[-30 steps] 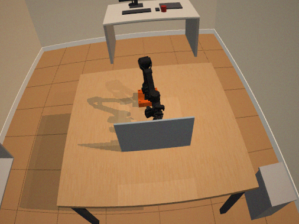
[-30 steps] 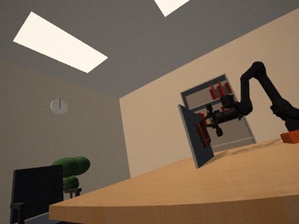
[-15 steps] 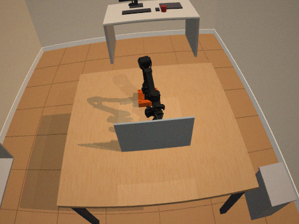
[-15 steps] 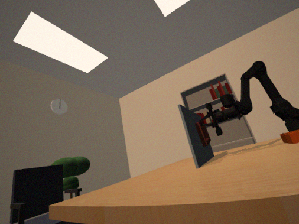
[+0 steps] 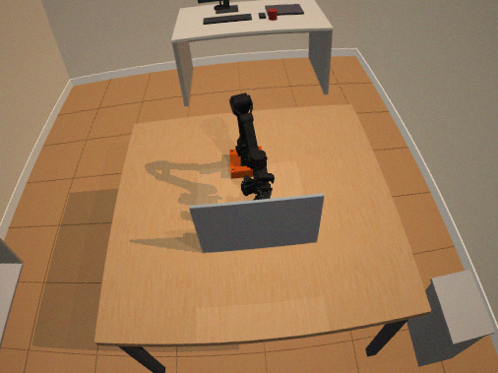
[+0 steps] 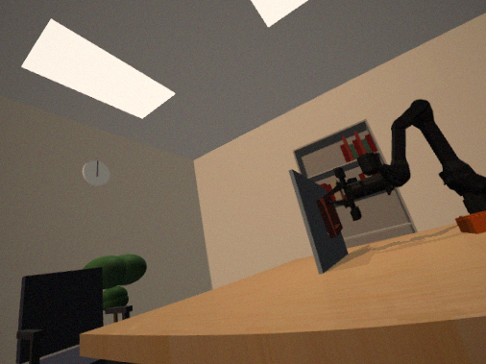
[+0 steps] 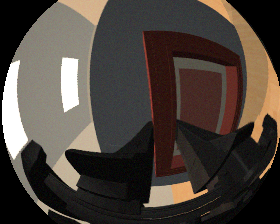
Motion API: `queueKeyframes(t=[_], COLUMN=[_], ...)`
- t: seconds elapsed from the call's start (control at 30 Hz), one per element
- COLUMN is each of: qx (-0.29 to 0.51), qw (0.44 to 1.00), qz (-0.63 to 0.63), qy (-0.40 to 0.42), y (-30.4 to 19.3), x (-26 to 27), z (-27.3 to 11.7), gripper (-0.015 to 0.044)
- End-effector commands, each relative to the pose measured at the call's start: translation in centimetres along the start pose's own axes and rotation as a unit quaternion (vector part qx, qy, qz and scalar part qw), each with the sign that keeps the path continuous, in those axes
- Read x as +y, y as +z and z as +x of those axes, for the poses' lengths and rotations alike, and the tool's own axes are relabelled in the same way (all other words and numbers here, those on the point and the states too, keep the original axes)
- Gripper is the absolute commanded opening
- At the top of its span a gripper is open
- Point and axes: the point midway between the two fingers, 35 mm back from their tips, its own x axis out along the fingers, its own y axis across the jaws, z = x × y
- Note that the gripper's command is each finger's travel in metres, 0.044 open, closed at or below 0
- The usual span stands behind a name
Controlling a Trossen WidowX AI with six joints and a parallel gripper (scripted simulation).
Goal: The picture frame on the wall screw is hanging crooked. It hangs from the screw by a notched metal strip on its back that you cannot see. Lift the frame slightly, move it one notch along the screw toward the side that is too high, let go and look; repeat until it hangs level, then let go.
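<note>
The red picture frame (image 7: 162, 75) (image 6: 329, 218), with a grey inner border and a dull red middle, hangs against the grey upright panel (image 7: 120, 65) (image 6: 307, 219) (image 5: 258, 225). My gripper (image 7: 162, 124) (image 6: 328, 196) is shut on the frame's near side bar, one finger on each side of it in the wrist view. The frame looks slightly turned in the wrist view, but the lens bends the picture, so I cannot tell how level it is. The screw and the notched strip are hidden. In the top view the panel hides the frame and my fingertips.
The panel stands upright on the wooden table (image 5: 246, 288) (image 6: 269, 310), in front of the arm's orange base (image 5: 240, 173) (image 6: 473, 223). A white desk (image 5: 290, 25) with a monitor, a keyboard and a red cup is at the back. A bookshelf (image 6: 331, 142) is behind the arm.
</note>
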Motion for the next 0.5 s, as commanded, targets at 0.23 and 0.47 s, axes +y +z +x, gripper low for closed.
queueKeyframes(t=[0.23,0.47], qx=[0.0,0.0], qw=[1.0,1.0], qz=[-0.001,-0.001], qy=[0.004,0.004], y=[0.12,0.2], x=[0.22,0.22], z=[0.04,0.04], gripper=[0.0,0.0])
